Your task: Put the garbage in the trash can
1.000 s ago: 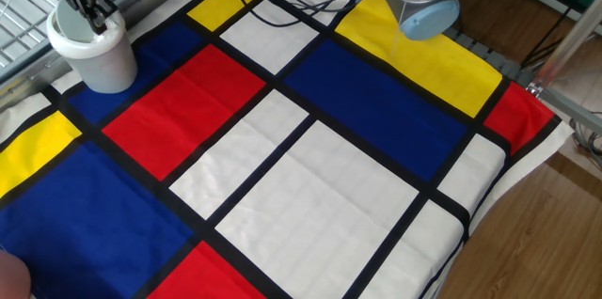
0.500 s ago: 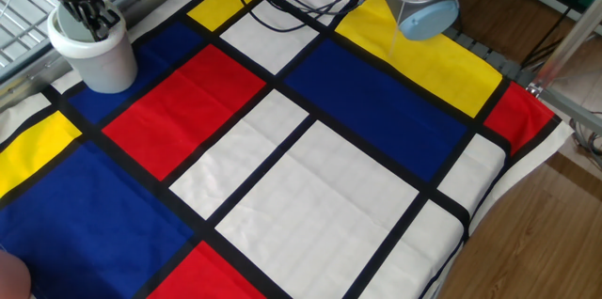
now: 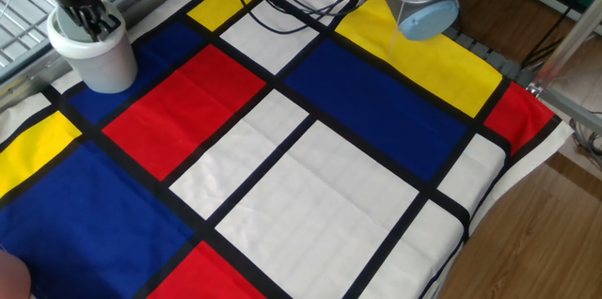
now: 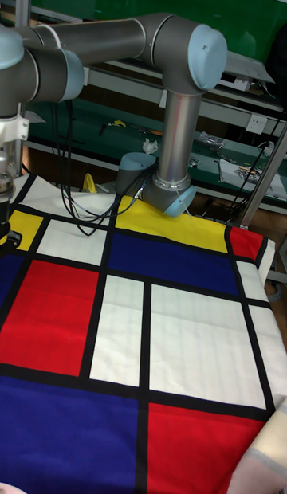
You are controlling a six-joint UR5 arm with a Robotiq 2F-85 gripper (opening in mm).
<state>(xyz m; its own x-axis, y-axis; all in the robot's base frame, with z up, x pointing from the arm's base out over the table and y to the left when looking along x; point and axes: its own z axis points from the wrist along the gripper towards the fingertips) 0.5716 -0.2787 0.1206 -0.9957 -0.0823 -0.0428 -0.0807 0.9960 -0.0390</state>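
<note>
The trash can (image 3: 102, 62), a plain white cup, stands at the far left of the table on a dark blue patch of the cloth. My gripper (image 3: 96, 23) hangs straight down over it, its dark fingertips dipped inside the rim. The fingers (image 3: 83, 19) stand apart, open, with nothing visible between them. The garbage is not visible in either view; the gripper blocks most of the can's inside. In the tall fixed view most of the arm shows, with its wrist (image 4: 6, 151) at the left edge, and the can is out of frame.
A cloth of red, blue, yellow and white rectangles (image 3: 310, 177) covers the table. Black cables (image 3: 282, 3) lie across its far edge. The arm's grey column with a blue cap (image 3: 423, 3) rises at the back. The table's edge (image 3: 489, 205) drops to a wooden floor on the right.
The fingers were close together above the can's rim a second ago. They have since sunk slightly into the can and spread apart.
</note>
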